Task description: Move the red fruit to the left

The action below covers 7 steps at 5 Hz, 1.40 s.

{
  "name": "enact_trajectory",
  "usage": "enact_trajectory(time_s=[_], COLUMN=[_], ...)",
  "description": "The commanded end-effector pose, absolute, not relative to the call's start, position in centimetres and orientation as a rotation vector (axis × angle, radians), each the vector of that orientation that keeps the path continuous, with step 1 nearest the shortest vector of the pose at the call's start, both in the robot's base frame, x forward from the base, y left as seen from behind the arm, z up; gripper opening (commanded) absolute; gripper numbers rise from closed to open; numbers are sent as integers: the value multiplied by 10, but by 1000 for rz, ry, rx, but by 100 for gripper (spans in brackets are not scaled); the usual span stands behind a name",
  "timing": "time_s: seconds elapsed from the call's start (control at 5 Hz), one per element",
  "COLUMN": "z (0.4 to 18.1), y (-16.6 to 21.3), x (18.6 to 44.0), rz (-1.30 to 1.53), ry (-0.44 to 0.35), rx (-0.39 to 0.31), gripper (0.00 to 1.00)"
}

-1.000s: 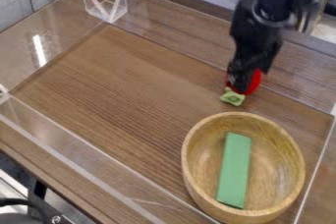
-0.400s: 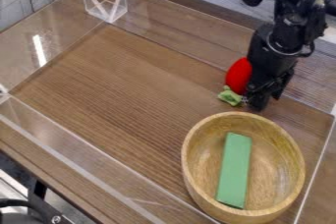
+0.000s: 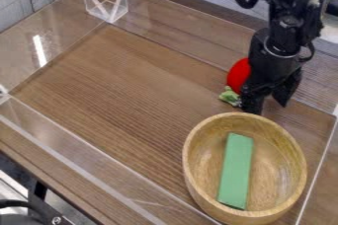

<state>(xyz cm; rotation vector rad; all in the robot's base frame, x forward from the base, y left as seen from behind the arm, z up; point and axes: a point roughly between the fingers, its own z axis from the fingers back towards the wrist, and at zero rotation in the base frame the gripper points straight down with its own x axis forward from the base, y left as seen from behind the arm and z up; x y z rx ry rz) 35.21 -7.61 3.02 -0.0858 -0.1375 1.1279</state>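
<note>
Item: red fruit [image 3: 239, 71], small glossy strawberry with its green cap [image 3: 231, 96] toward the near side, lying on the wooden counter [image 3: 132, 81] at far right, just beyond the wooden bowl [image 3: 199, 170]. Not lifted.

Item: hand [image 3: 270, 95], pointing straight down, fingers spread wide, low over the counter just right of the fruit; nothing pinched. Whether a finger touches the fruit cannot be told.

Item: flat green block [image 3: 236, 171], lying inside the bowl. Not part of the job.

Step in hand: lining up the grasp. Next move, as judged: centre the spread fingers over the fruit, press them together, then carry it left across open counter.
</note>
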Motion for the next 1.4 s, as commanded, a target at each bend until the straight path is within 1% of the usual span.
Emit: enact_trajectory(time_s=[0.0, 0.2, 0.4, 1.2], z=[47, 39, 36, 32], y=[-80, -80, -77, -65], x=[373, 379, 381, 382], rz=[1080, 1072, 1046, 953], ry=[-192, -191, -190, -188], rx=[-143, -145, -149, -152], gripper=[100, 100, 100, 100])
